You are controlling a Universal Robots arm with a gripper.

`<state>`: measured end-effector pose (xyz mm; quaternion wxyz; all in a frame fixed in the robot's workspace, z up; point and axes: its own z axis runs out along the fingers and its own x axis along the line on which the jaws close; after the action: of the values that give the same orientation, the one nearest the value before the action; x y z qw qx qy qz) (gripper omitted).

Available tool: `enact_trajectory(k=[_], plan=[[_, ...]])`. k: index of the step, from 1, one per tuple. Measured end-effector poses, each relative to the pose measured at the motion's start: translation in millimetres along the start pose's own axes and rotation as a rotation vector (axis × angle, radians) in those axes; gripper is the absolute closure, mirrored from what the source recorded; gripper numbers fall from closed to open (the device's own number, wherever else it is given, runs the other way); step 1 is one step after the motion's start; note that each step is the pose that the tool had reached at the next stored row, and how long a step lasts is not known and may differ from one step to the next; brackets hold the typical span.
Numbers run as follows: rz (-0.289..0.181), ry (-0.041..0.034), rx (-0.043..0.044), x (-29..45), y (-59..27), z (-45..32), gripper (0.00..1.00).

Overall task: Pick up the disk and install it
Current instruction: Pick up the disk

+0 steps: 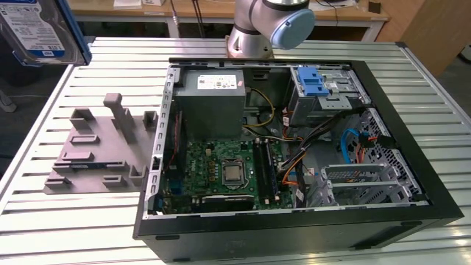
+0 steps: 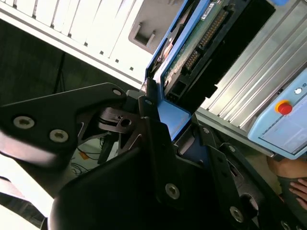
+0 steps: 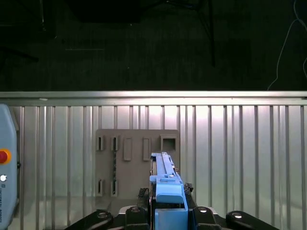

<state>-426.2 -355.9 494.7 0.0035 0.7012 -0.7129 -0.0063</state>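
The gripper point(image 2: 173, 119) is clamped on the disk point(image 2: 192, 52), one finger on each side of its blue carrier. In both wrist views the disk runs straight out from between the fingers, so its long axis follows the gripper's own reach. In the first wrist view the disk point(image 3: 163, 167) is seen edge-on, standing on its thin side

In the exterior view the disk point(image 1: 37, 27) hangs high at the exterior view's left, clear of the table point(image 1: 59, 221). The first wrist view shows the grey fixture point(image 3: 136, 163) below the disk, with a clear gap between them.

The open case point(image 1: 294, 221) lies toward the exterior view's right of the disk, well apart from it. The cage point(image 1: 324, 88) with the blue latch sits in the case's far corner, on the side farthest from the disk. Between disk and cage stand the near case wall, the power supply point(image 1: 213, 91) and loose cables point(image 1: 294, 160), so I judge a straight low path blocked and only a way over the top free.

The arm point(image 1: 268, 22) rises behind the case. A pendant point(image 2: 283, 120) rests on the table's edge, with a person's hand point(image 2: 293, 184) just beside it
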Motion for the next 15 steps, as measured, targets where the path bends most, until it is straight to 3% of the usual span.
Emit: enact_trajectory(k=[3, 9, 15], plan=[[0.000, -0.0001, 0.0002, 6.0, -2.3, 0.0, 0.64], [0.000, -0.0001, 0.0001, 11.0, -14.9, -0.2, 0.64], [0.000, 0.0000, 0.0000, 20.3, -20.1, -0.1, 0.64]])
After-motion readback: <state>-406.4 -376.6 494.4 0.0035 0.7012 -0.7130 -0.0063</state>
